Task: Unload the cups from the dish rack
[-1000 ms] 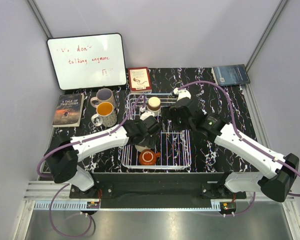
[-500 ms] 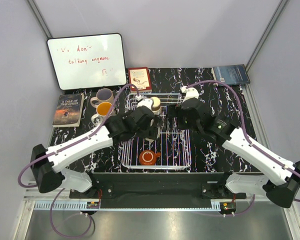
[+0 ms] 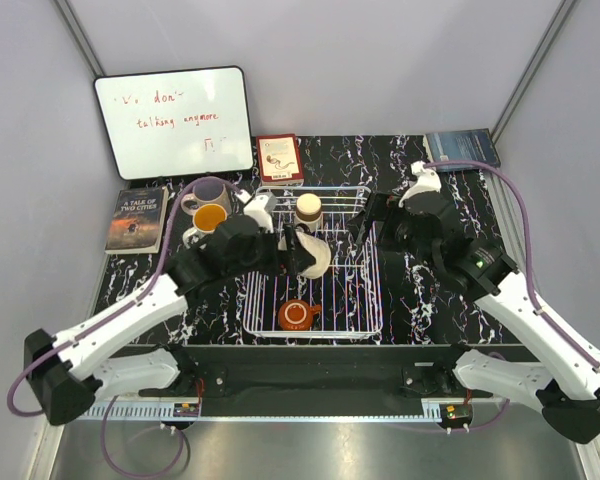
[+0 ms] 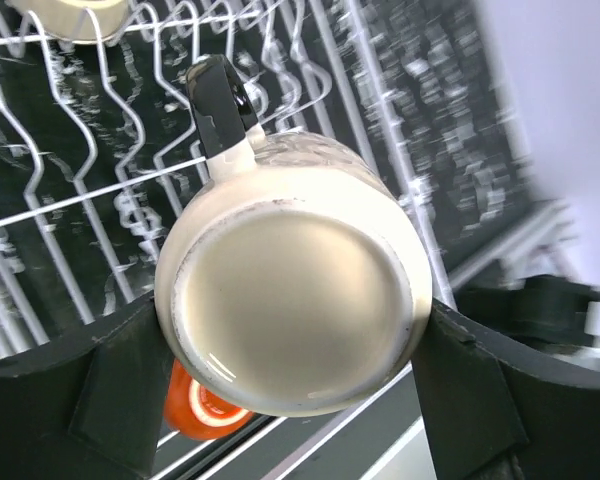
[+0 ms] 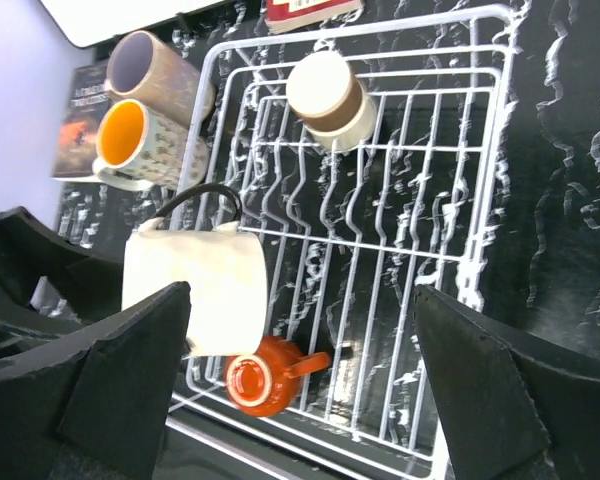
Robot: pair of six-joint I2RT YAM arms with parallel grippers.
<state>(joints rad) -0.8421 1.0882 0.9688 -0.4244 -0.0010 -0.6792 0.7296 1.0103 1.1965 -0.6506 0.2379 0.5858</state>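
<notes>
Black marbled table point(image 3: 410, 300) carries the white dish rack point(image 3: 365, 290) at its middle. The left hand point(image 3: 292, 250) is closed on the cream mug point(image 3: 315, 258), one finger on each side of its body, and holds it over the rack's left half, seemingly clear of the wires. In the left wrist view the mug's flat base faces the camera. Its dark handle point(image 4: 220, 105) points toward the rack's far side. So the mug lies on its side, with its long axis in line with the hand and its mouth turned away, toward the rack's right.

Two mugs stand in the rack: an orange mug point(image 3: 297, 315) at the near edge and a brown-rimmed mug point(image 3: 308, 208) at the far edge. Just left of the rack lie a pink mug point(image 3: 208, 192) and a speckled mug point(image 3: 208, 222), touching or nearly so.

The held mug most likely goes to the rack's middle, toward the right hand. The left arm would move rightward and hold the mug there for the right hand to grip. The right hand point(image 3: 368, 218) hangs over the rack's far right corner, fingers spread and empty, nearer the brown-rimmed mug.
</notes>
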